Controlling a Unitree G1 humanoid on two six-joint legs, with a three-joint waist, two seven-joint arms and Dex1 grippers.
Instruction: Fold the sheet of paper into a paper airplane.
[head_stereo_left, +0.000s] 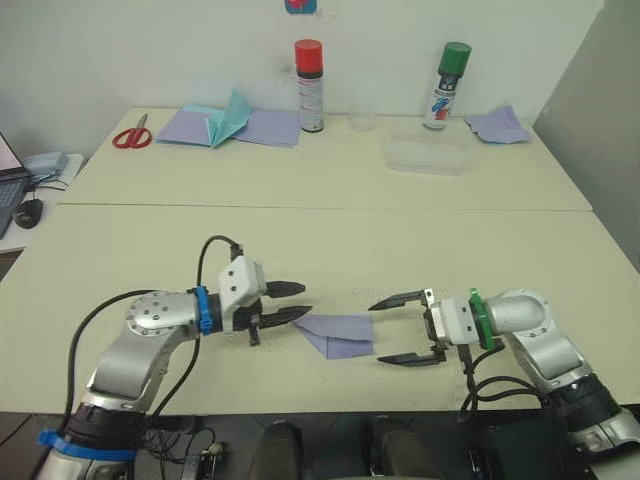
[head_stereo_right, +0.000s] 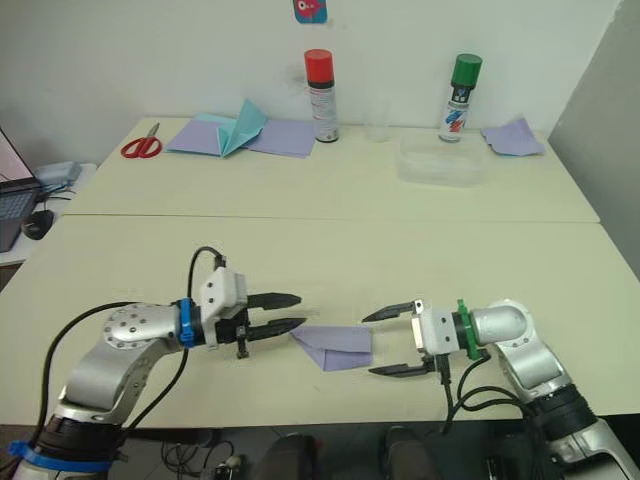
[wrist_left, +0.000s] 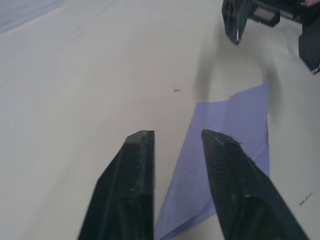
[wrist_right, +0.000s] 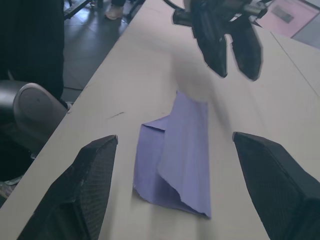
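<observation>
The lilac sheet of paper (head_stereo_left: 340, 333) lies flat near the table's front edge, folded into a layered wedge whose point faces left. My left gripper (head_stereo_left: 298, 302) hovers just left of that point, open by a narrow gap with nothing between its fingers (wrist_left: 135, 185). My right gripper (head_stereo_left: 376, 333) is open wide, and its two fingertips straddle the paper's right edge. The right wrist view shows the paper (wrist_right: 182, 150) between those spread fingers, with the left gripper (wrist_right: 232, 45) beyond it. A folded teal paper is in view at the back left.
At the table's back stand a red-capped spray can (head_stereo_left: 310, 85), a green-capped can (head_stereo_left: 446, 85), a clear cup (head_stereo_left: 361, 118) and a clear plastic box (head_stereo_left: 428, 155). Scissors (head_stereo_left: 132, 135), teal paper (head_stereo_left: 232, 118) on wider lilac sheets and another lilac piece (head_stereo_left: 498, 125) lie there too.
</observation>
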